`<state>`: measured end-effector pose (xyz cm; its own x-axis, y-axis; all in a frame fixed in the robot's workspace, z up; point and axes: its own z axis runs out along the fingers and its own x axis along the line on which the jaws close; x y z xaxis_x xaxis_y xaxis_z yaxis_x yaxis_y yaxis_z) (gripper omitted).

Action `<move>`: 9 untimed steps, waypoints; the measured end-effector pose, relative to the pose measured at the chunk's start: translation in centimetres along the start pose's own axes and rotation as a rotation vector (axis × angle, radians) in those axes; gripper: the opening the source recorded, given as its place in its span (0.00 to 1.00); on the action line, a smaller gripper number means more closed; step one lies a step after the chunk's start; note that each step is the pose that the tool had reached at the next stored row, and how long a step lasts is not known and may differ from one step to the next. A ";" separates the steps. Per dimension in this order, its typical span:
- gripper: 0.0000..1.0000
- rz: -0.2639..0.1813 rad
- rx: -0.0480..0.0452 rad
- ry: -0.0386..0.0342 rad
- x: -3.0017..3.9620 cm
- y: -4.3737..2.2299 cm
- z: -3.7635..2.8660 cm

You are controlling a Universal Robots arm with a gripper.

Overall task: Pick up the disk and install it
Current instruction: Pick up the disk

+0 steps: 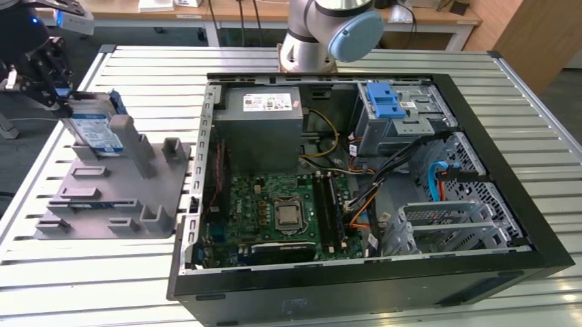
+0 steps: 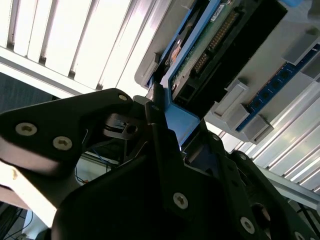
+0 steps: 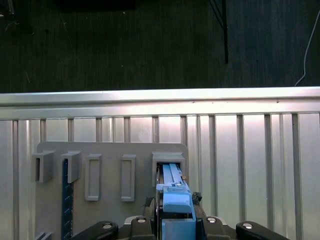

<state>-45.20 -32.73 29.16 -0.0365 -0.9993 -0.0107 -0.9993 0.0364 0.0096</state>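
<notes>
At ten o'clock in the exterior view, the hand (image 1: 60,101), angled down, pinched the upright disk (image 1: 95,126) in a rack (image 1: 118,197).

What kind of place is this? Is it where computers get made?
Probably a robot lab or workshop for practising computer assembly. A robot arm stands at a slatted metal table, an open computer case lies on it, and the gripper grips the disk in a grey holder.

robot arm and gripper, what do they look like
The arm is silver-grey tubing with a round light-blue joint cap. The gripper is black, built of angular plates fastened with silver screws.
</notes>
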 end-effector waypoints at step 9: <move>0.36 0.000 0.0007 -0.0002 -0.01 0.00 -0.37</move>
<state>-45.19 -32.73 29.54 -0.0365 -0.9993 -0.0110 -0.9993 0.0364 0.0089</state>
